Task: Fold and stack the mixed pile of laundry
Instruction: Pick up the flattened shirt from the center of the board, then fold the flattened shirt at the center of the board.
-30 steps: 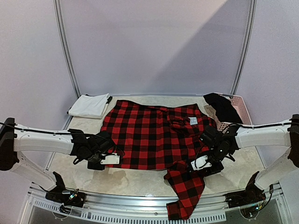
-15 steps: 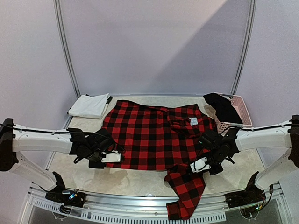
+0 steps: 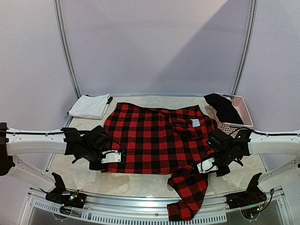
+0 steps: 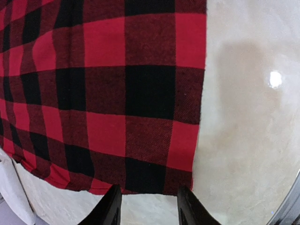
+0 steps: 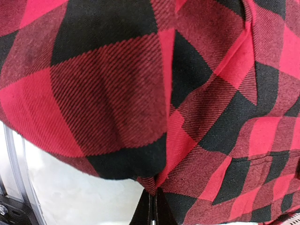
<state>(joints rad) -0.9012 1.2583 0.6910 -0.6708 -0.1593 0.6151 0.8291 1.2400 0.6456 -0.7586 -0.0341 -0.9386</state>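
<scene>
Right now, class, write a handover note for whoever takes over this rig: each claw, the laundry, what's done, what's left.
Left claw: open, at the flannel shirt's near-left hem, gripping nothing.
Right claw: shut on a fold at the shirt's right side.
Shirt spread flat mid-table, one sleeve trailing over the near edge. White cloth at far left, looks folded. Dark piece draped on the pink basket, far right.
Done: white cloth, apparently. Left: fold shirt and dark piece, stack all.

Overhead rear view, wrist views close (shirt [image 3: 154, 140] shared)
</scene>
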